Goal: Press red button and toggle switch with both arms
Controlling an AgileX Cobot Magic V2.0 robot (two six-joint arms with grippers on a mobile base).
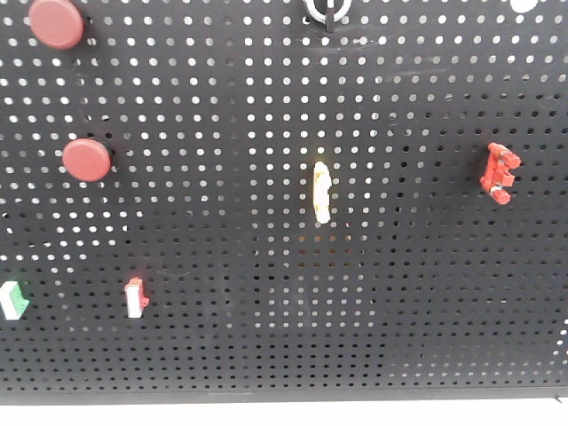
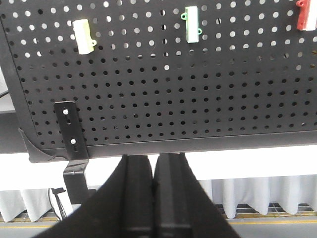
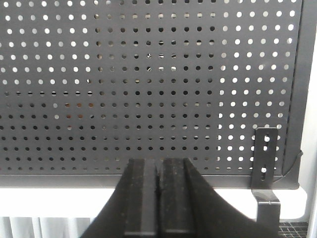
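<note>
Facing a black perforated pegboard [image 1: 399, 337], white drapes [image 2: 267, 196] below its bottom edge. High at top left, the red button [image 1: 56, 22]; at top centre, the toggle switch [image 1: 326, 11], cropped. Down by the bottom edge, well apart from both: left gripper [image 2: 153, 161] clenched empty, right gripper [image 3: 159, 162] likewise.

On the front camera I count two red round buttons, the red button [image 1: 55, 22] and a smaller red button [image 1: 86, 160], one toggle switch [image 1: 327, 11], one cream-yellow switch [image 1: 322, 191], one red clip switch [image 1: 500, 173], and two small blocks, a red-and-white block [image 1: 135, 297] and a green-and-white block [image 1: 11, 299]
</note>
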